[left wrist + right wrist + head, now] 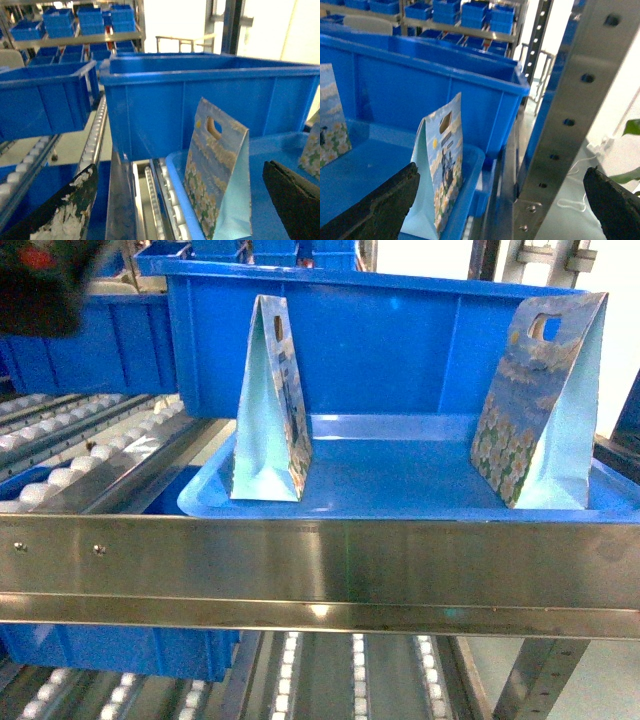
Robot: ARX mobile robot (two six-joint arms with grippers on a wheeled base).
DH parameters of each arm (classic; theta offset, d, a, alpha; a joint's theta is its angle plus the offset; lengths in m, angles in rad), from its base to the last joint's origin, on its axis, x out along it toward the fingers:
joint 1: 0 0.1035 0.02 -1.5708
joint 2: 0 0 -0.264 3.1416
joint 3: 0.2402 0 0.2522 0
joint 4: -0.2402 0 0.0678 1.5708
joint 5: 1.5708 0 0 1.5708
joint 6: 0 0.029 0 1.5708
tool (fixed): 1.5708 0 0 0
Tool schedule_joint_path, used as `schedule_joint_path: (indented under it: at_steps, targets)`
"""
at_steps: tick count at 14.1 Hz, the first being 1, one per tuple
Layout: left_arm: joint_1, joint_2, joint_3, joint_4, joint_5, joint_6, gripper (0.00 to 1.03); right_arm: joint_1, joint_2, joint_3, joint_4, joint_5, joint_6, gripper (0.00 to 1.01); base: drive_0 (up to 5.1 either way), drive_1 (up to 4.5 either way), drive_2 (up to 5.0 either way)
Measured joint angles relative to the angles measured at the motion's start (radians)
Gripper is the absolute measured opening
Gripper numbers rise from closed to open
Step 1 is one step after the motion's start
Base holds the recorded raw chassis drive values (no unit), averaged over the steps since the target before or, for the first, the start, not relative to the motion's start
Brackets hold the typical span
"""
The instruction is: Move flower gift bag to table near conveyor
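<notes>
Two flower-printed gift bags stand upright on a shiny blue tray [400, 502] on the conveyor [90, 455]. One bag [270, 410] is at the tray's left end, the other [540, 405] at its right end. In the left wrist view the left bag [215, 175] stands just ahead, between the spread fingers of my left gripper [180, 167], which is open and touches nothing. My right gripper [501, 170] is also open, with the right bag [442, 165] just inside its left finger [375, 210], untouched. The table is out of view.
A large blue bin [380, 340] stands right behind the tray. A steel rail [320, 560] crosses in front of it. A steel upright [570, 115] sits between the right gripper's fingers. More blue bins [45, 100] fill the lanes to the left. A dark blurred shape [40, 280] fills the head view's top left.
</notes>
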State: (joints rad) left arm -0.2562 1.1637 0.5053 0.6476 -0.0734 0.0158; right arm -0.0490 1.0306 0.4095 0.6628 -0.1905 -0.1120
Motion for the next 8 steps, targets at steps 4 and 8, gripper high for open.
schedule_joint_path:
  at_steps: [4, 8]
  targets:
    - [-0.087, 0.25, 0.241, -0.058, -0.05, 0.005, 0.98, 0.069, 0.289, 0.253, -0.14, -0.046, 0.013, 0.98, 0.0, 0.0, 0.0]
    - [-0.121, 0.291, 0.254, -0.096, -0.088, -0.011, 0.98, 0.096, 0.333, 0.309, -0.233, -0.044, 0.013, 0.98, 0.0, 0.0, 0.0]
